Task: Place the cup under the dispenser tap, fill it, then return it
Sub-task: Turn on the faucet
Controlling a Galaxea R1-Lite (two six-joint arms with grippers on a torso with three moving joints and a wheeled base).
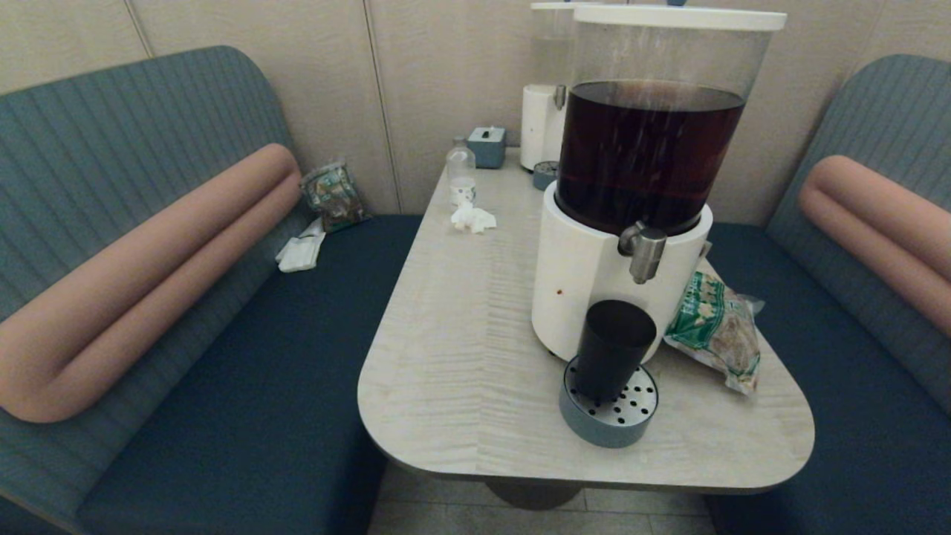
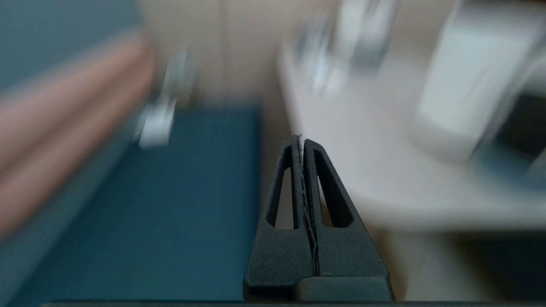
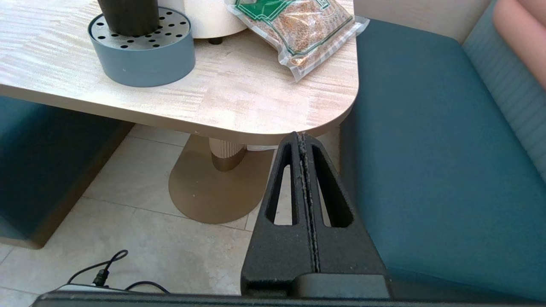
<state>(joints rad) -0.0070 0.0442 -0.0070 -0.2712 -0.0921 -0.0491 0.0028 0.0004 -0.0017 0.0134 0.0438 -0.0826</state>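
Observation:
The dark cup stands upright on the round grey drip tray, right below the brushed-steel dispenser tap of the white-based dispenser with dark brown drink. Neither arm shows in the head view. My left gripper is shut and empty, off the table's left front edge over the blue bench, far from the cup. My right gripper is shut and empty, low below the table's front right corner, with the cup and drip tray well beyond it.
A green-printed snack bag lies beside the dispenser on the table. Farther back stand a small clear bottle, crumpled tissue, a tissue box and a second white dispenser. Blue benches flank the table.

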